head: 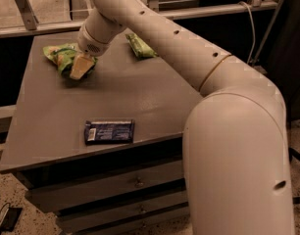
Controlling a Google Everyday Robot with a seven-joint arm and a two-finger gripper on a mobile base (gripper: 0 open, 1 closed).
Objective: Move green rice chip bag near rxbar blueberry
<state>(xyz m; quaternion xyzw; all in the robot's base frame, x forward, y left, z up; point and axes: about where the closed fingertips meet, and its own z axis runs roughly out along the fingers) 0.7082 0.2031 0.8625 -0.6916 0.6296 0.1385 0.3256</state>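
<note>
We see the gripper (81, 67) low at the far left of the table (155, 102), overlapping the right end of the green rice chip bag (58, 54); we cannot tell its grip state. The bag lies near the far-left corner. The rxbar blueberry (109, 131) sits just beside the near edge, well apart from it, with bare tabletop between. A flatter green bag (140, 47) lies at the far edge.

A grey table (155, 97) with drawers (115, 185) beneath stands on a speckled floor (35, 222). A flat green bag (140, 46) with darker print lies near the table's far edge, rightward in view of the tool (81, 68), which sits low over the far left part. A small dark object (8, 218) lies on the floor at lower left.
</note>
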